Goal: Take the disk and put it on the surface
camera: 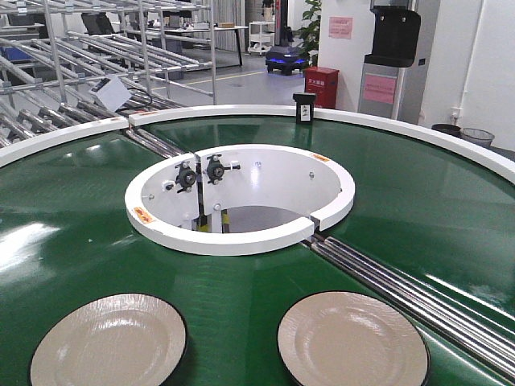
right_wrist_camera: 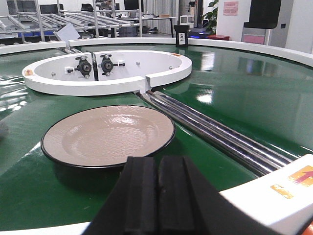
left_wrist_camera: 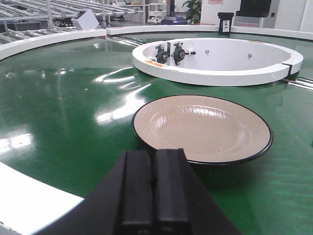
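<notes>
Two disks, beige plates with black rims, lie flat on the green conveyor belt [camera: 241, 281]: a left disk [camera: 109, 342] and a right disk [camera: 352, 342]. My left gripper [left_wrist_camera: 154, 154] is shut, its black pads pressed together with nothing between them. It hangs just short of the near rim of a disk [left_wrist_camera: 201, 128]. Just before the near rim of another disk [right_wrist_camera: 108, 134], my right gripper [right_wrist_camera: 157, 160] is also shut and empty. Neither gripper shows in the front view. The surface is in view.
A white inner ring [camera: 241, 241] with two black fittings [camera: 201, 173] encloses the belt's central hole. Steel rollers [camera: 402, 281] cross the belt at the right. A white outer rim [right_wrist_camera: 274, 196] borders the belt. A small black device [camera: 303, 106] stands at the far rim.
</notes>
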Robot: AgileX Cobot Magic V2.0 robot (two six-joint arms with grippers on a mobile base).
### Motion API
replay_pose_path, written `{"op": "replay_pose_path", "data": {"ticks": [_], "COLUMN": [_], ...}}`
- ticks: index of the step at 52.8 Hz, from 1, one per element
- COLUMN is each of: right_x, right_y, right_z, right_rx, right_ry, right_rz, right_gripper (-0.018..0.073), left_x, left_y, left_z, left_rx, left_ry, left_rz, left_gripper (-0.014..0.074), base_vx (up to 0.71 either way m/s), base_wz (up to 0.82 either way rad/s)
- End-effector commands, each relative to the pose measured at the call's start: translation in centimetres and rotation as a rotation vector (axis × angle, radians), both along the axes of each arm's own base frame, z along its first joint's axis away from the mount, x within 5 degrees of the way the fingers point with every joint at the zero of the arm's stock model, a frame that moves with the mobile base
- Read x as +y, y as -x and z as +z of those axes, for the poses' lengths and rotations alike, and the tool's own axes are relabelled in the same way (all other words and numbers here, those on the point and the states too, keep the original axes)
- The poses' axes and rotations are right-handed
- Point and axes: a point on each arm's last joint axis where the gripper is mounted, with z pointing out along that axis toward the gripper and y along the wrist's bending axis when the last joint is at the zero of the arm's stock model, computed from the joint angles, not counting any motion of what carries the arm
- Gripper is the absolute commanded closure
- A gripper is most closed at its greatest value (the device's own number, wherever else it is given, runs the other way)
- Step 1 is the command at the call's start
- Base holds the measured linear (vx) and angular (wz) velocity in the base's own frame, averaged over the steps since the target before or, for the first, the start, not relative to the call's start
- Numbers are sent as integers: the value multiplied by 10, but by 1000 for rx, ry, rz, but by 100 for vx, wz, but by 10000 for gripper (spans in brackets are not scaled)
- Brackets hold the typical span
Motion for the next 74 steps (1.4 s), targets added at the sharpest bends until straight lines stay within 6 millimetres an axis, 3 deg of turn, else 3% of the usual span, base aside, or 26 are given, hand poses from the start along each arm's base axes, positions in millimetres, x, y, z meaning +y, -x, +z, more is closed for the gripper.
{"op": "replay_pose_path", "data": {"ticks": [1, 57, 69, 74], "right_x": [1, 1, 3, 2], "right_y": [1, 1, 3, 7], "right_z": [7, 8, 25, 45], "right_rx": [-93, -111, -279, -313], "right_ry": [3, 48, 21, -41], "right_rz": [8, 9, 35, 30], "right_gripper": [568, 568, 568, 568], "left_x": [0, 0, -1, -1], "left_y": [1, 1, 9, 15], "left_z": [15, 21, 54, 73], "left_rx": [-112, -175, -499, -555], "left_ry": [8, 24, 155, 151], "left_rz": [1, 0, -32, -36], "left_gripper": [604, 604, 604, 604], "base_vx": [0, 0, 0, 0], "base_wz": [0, 0, 0, 0]}}
